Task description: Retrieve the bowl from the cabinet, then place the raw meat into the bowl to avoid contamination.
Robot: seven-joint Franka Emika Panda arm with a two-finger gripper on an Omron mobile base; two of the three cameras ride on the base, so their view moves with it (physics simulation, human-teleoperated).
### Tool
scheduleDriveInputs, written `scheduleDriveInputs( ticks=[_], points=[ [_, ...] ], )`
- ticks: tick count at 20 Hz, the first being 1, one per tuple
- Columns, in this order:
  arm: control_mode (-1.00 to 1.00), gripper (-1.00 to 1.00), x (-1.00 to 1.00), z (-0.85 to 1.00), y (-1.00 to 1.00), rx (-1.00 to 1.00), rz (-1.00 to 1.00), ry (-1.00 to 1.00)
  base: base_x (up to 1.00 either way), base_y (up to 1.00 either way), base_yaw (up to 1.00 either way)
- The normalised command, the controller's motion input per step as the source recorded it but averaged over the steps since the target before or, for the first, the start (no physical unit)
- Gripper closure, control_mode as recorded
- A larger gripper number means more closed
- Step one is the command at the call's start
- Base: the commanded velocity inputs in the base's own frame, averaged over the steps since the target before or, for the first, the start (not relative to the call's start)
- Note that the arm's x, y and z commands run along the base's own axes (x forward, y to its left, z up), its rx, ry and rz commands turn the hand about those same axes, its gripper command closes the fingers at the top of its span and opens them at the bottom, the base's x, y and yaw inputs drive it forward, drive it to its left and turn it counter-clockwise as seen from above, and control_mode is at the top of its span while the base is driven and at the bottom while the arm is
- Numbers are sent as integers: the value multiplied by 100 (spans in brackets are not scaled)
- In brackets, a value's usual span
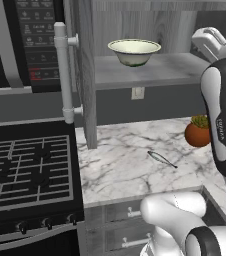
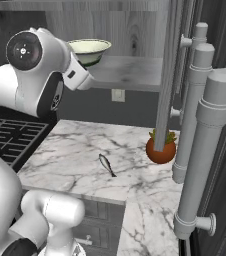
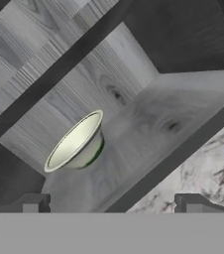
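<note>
The fingers (image 3: 112, 203) are spread apart and empty, their two tips (image 3: 30, 203) at the bottom of the hand view, pointed into the open cabinet (image 1: 135, 30) and well short of the bowl (image 3: 76, 142). The bowl stands upright on the cabinet shelf (image 1: 150, 70), towards its left part, with the doors swung wide. The meat (image 1: 162, 159) lies on the marble worktop (image 1: 120, 170) below, near the plant pot (image 1: 198, 132). The step in hand looks like the reach for the bowl. Next the fingers need to travel forward to the bowl's rim, straddle it with one tip inside, and close before lifting it clear of the shelf.
</note>
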Motion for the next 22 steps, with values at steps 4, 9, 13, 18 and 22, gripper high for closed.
scheduleDriveInputs(
  ticks=[4, 9, 13, 18, 22],
  points=[
    [-100, -100, 19, -13, 14, -2, 0, 6, 0, 0, 0],
    [-100, -100, 26, -4, 8, 0, 0, 3, 0, 0, 0],
    [-100, -100, 31, 0, 4, 2, 0, 2, 0, 0, 0],
    [-100, -100, 34, 0, 5, 2, 0, 2, 0, 0, 0],
    [-100, -100, 37, -2, 7, 2, 0, 2, 0, 0, 0]
  ],
)
